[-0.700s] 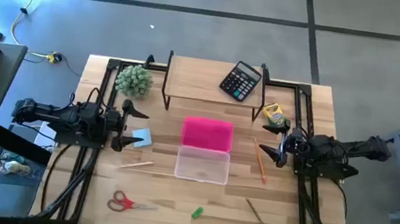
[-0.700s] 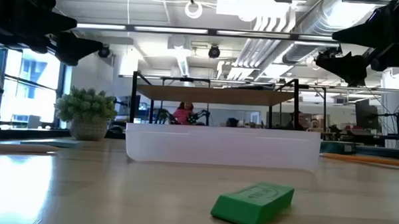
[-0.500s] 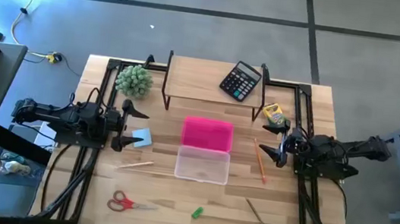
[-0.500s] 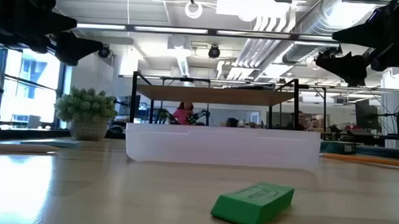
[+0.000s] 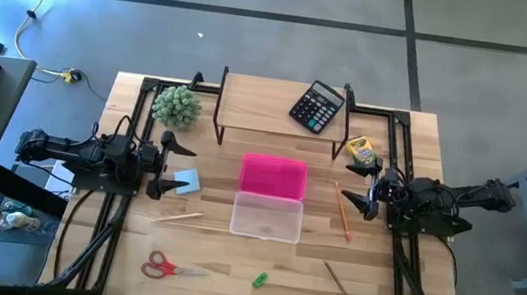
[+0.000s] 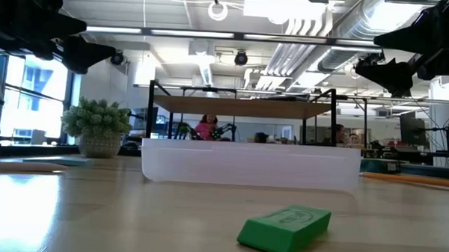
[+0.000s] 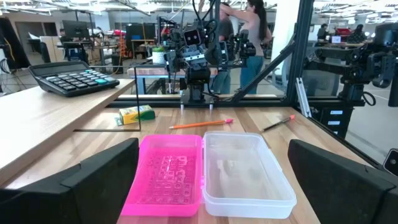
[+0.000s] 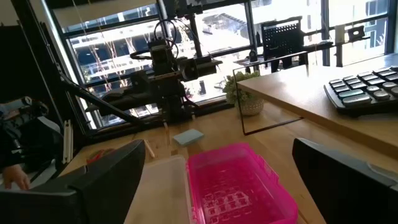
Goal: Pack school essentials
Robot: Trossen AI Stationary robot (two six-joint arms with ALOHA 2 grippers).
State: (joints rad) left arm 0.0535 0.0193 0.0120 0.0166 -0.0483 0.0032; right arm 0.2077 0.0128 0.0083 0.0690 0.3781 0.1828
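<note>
1. High view showed the left gripper (image 5: 169, 164) at the table's left side, raised above the wood, fingers spread wide and holding nothing.
2. The right gripper (image 5: 363, 187) waited at the right side, facing inward, fingers also wide apart and empty.
3. Between them lay an open box (image 5: 269, 200), its pink half (image 7: 166, 174) toward the shelf and its clear half (image 7: 244, 172) toward the front edge; both halves looked empty.
4. A light-blue notepad (image 5: 186, 180) lay just beside the left gripper's fingertips.
5. One pencil (image 5: 178, 217) lay left of the clear half, an orange pencil (image 5: 342, 212) right of the box, and a third pencil (image 5: 341, 287) near the front right.
6. The scissors (image 5: 166, 268) and the green eraser (image 6: 285, 229) rested near the front edge, apart from each other.
7. The crayon box (image 5: 360, 151) lay just behind the right gripper.
8. A calculator (image 5: 316, 106) sat on the raised shelf (image 5: 259, 102), and a plant ball (image 5: 177, 106) stood at the back left.
</note>
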